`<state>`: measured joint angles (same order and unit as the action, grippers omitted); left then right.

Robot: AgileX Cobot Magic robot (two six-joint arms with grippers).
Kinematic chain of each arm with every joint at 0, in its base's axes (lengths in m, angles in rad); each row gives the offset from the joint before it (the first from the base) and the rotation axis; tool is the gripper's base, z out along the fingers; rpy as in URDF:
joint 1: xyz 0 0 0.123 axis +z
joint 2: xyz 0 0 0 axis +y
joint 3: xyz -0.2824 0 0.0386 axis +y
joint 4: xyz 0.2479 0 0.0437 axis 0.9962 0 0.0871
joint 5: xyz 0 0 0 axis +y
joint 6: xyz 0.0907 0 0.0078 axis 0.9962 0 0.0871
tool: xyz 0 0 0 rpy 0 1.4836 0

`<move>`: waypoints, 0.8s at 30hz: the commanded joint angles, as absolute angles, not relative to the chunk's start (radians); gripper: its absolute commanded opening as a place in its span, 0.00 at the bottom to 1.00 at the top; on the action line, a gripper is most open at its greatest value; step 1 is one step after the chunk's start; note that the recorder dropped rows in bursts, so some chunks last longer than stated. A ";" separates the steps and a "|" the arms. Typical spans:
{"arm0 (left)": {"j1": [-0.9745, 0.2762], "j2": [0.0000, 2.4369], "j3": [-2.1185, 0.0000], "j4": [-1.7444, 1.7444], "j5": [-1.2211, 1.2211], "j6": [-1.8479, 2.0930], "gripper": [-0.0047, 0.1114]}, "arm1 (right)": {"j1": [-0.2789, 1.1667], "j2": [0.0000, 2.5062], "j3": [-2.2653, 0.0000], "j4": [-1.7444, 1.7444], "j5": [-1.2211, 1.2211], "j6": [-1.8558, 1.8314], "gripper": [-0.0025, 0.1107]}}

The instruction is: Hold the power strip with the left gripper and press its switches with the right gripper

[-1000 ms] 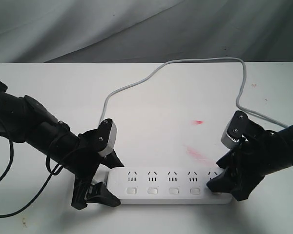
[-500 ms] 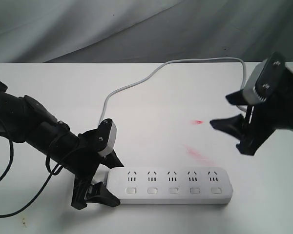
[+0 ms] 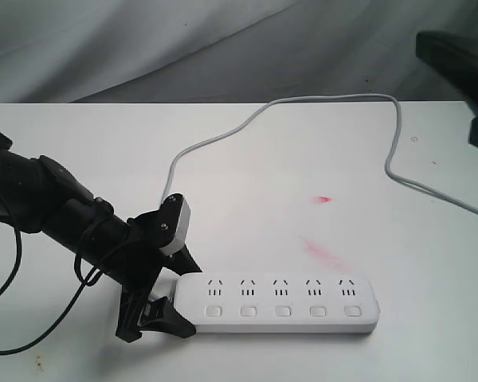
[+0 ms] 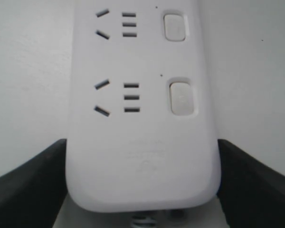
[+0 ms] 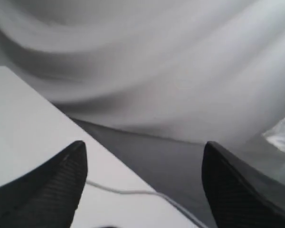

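White power strip [image 3: 283, 302] with dark socket slots; grey-white cord [image 3: 342, 96]; black left claw [image 3: 187, 301]; white counter [image 3: 247, 183], red smears [image 3: 323, 251].

One desk [image 3: 247, 175] carried one power strip [image 3: 279, 303]. The strip bore five socket sets [image 3: 281, 285] and five switches [image 3: 283, 311], one switch per socket set. One cord [image 3: 247, 123] was counted. Two red marks [image 3: 324, 199] were counted on the desk surface. Two hands were in view: one left hand [image 3: 183, 296] and one right hand [image 5: 143, 147].
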<state>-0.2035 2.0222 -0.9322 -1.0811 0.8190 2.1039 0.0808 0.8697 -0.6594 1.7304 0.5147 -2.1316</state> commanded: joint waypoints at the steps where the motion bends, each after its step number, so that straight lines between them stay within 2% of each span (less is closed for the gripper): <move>1: -0.209 2.025 -0.937 -1.081 0.816 2.094 0.49 | 0.081 0.728 -0.648 1.744 0.514 -2.141 0.58; 7: -0.209 2.025 -0.937 -1.081 0.816 2.094 0.49 | 0.081 0.606 -0.507 1.744 0.514 -2.141 0.58; 14: -0.209 2.025 -0.937 -1.081 0.816 2.094 0.49 | 0.081 0.590 -0.496 1.736 0.514 -2.141 0.58; 20: -0.209 2.025 -0.937 -1.081 0.816 2.094 0.49 | 0.081 0.590 -0.496 1.592 0.514 -2.141 0.58; 21: -0.209 2.025 -0.937 -1.081 0.816 2.094 0.49 | 0.081 0.590 -0.496 1.575 0.801 -1.678 0.02; 24: -0.209 2.025 -0.937 -1.081 0.816 2.094 0.49 | 0.081 0.590 -0.496 1.627 0.776 -1.614 0.02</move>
<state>-0.2035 2.0222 -0.9322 -1.0811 0.8190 2.1039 0.0806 0.5943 -0.5015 1.6076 0.6864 -1.7960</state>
